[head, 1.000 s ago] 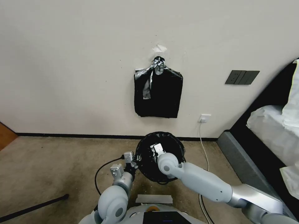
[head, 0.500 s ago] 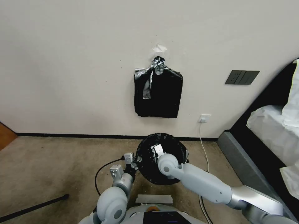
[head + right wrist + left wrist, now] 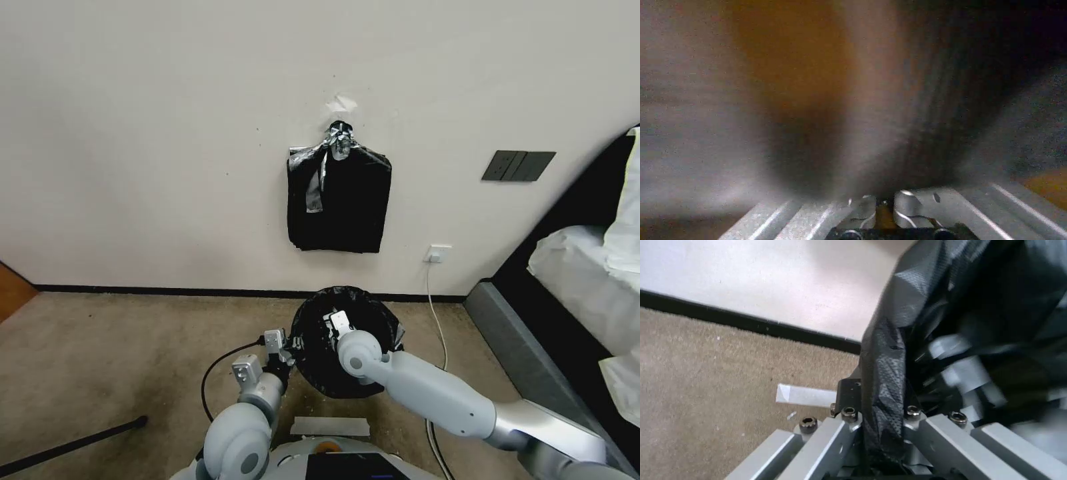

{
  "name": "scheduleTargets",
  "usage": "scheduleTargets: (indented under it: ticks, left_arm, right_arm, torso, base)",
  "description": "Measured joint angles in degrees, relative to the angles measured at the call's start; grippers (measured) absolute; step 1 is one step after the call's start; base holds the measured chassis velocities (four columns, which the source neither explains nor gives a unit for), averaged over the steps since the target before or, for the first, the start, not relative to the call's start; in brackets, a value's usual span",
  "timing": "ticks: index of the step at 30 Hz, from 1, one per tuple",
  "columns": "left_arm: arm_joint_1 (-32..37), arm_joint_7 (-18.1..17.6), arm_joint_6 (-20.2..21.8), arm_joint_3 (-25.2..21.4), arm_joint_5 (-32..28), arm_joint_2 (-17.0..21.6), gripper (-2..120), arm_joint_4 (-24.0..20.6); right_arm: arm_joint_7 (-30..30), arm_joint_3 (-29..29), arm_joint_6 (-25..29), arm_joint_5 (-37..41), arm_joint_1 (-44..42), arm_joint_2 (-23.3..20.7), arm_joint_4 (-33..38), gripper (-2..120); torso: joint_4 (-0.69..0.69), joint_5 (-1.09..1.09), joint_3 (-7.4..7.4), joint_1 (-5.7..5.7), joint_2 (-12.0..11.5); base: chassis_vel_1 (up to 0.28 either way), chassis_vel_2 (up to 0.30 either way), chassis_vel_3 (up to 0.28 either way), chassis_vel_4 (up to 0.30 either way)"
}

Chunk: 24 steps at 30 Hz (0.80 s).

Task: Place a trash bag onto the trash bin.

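Note:
The black glossy trash bag (image 3: 313, 370) lies draped over the trash bin by the wall, and the bin under it is hidden. My left gripper (image 3: 291, 347) is at the bag's left rim. In the left wrist view it (image 3: 880, 413) is shut on a fold of the bag (image 3: 889, 366). My right gripper (image 3: 337, 322) reaches down into the bag's open mouth. The right wrist view is blurred, but its fingers (image 3: 884, 201) stand close together with nothing between them.
A flat stack of black bags (image 3: 339, 200) hangs on the wall above. A white cable (image 3: 435, 313) drops from a socket (image 3: 438, 253) just right of the bin. A bed (image 3: 587, 280) fills the right side. A black cable (image 3: 220, 363) and a tape strip (image 3: 331, 425) lie near my base.
The bag's skirt has spread a little lower and wider, mostly on its right side. The left arm has drawn slightly back toward me, and the right gripper stays inside the mouth.

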Motion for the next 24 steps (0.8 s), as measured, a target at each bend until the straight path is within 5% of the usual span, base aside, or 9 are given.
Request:
scheduleTargets:
  ticks: [5,16,24]
  left_arm:
    - [-0.47,-0.8,0.14,0.01,-0.5,-0.24,1,1.35]
    - [-2.38,-2.56,0.56,0.13,-1.86,-1.89,1,6.26]
    - [-5.79,-9.19,4.11,0.11,-8.24,-4.08,1,11.29]
  right_arm:
    - [0.68,1.02,0.01,2.52,-0.02,-1.97,4.11,2]
    - [0.31,9.69,0.01,6.38,-6.89,-9.92,18.22,40]
    - [-5.26,22.33,-0.01,1.09,-23.57,-13.56,25.46,72]
  torso:
    - [0.01,0.01,0.0,0.0,0.0]
    - [0.01,0.0,0.0,0.0,0.0]
    - [0.0,0.01,0.0,0.0,0.0]
  base:
    - [0.0,0.0,0.0,0.0]
    - [0.0,0.0,0.0,0.0]
    - [0.0,0.0,0.0,0.0]
